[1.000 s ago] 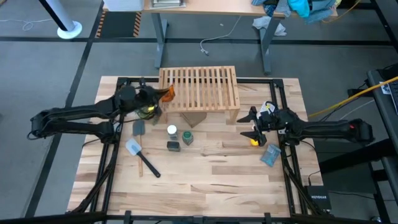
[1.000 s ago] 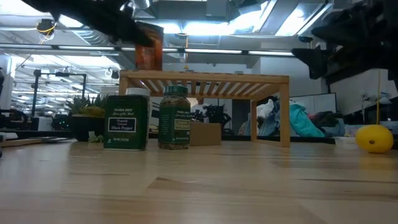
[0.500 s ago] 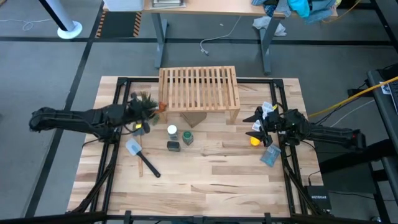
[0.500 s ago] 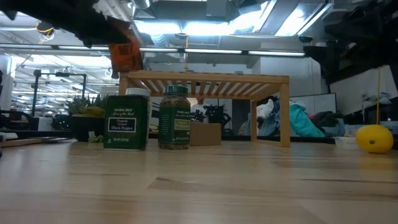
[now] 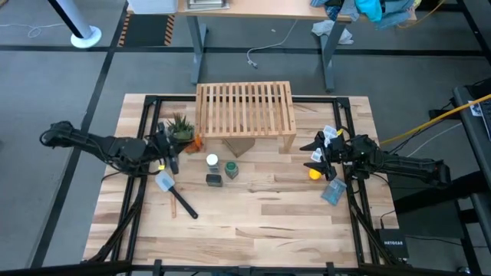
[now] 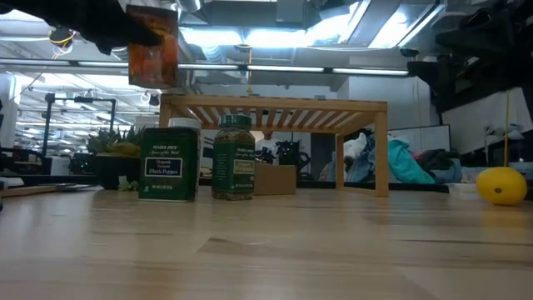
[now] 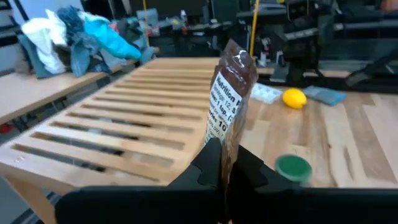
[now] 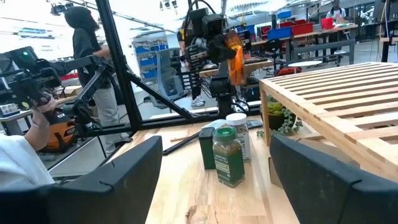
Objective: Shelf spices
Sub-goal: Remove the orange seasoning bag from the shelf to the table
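In the overhead view the left hand (image 5: pixel 184 142) sits at centre left of the frame, just off the left end of the shelf (image 5: pixel 245 107), clamped shut on an amber-orange packet (image 5: pixel 196 142). The left wrist view shows that packet (image 7: pixel 225 99) pinched edge-on between the closed fingers, upright, its white printed label facing the camera, with the slatted shelf top (image 7: pixel 112 134) spread out beyond it. From worktop level the packet (image 6: pixel 154 57) hangs in the upper left of the frame, above and left of the shelf's top (image 6: pixel 275 103), clear of it

The other spices stand on the worktop (image 5: pixel 253 222) in front of the shelf, near the middle of the overhead frame: the white-capped jar (image 5: pixel 212 161), the green-lidded jar (image 5: pixel 231 169) and the dark squarish tin (image 5: pixel 214 180), close together. In the low view the tin (image 6: pixel 169 163) and the green-lidded jar (image 6: pixel 234 157) stand side by side, upright

The right hand (image 5: pixel 314 153) rests at centre right of the overhead frame, beside the shelf's right leg, its fingers spread wide and holding nothing. A yellow lemon (image 5: pixel 314 174) lies just below it
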Controlling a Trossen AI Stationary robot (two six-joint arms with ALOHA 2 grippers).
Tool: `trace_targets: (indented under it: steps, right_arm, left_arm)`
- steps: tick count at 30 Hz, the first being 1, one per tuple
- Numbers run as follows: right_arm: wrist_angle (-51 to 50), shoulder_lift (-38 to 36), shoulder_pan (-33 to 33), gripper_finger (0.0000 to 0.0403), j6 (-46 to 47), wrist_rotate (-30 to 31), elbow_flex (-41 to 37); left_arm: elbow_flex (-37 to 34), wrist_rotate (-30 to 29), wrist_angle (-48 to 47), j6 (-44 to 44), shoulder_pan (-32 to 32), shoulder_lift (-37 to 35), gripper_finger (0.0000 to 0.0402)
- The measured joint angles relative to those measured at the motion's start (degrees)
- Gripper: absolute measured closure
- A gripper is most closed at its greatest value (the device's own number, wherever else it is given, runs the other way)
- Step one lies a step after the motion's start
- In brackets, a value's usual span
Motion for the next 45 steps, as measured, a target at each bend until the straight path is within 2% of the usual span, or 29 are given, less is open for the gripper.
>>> trace_targets:
  steps: [9, 17, 22, 30, 39, 45]
  right_arm:
    - [0.22, 0.00, 0.00, 0.0100, 0.00, -2.43, 0.00]
    - [0.24, 0.00, 0.00, 0.0100, 0.28, -2.43, 0.02]
    - [0.28, 0.00, 0.00, 0.0100, 0.35, -2.43, 0.02]
    - [0.26, 0.00, 0.00, 0.0100, 0.42, -2.43, 0.04]
    - [0.24, 0.00, 0.00, 0.0100, 0.42, -2.44, 0.04]
    - [0.22, 0.00, 0.00, 0.0100, 0.42, -2.46, 0.04]
  left_arm:
    - [-2.32, -14.52, -2.86, -8.62, -11.92, 3.72, 0.0401]
    - [-7.55, -20.95, -2.23, -22.48, -21.01, 7.46, 0.0401]
    - [-10.63, -22.85, -0.48, -32.37, -24.96, 11.67, 0.0401]
    - [-12.48, -25.00, 3.81, -40.74, -26.78, 21.31, 0.0401]
    - [-12.46, -25.27, 12.99, -41.42, -26.73, 32.99, 0.0401]
    - [-12.44, -26.71, 15.77, -41.58, -26.73, 37.44, 0.0401]
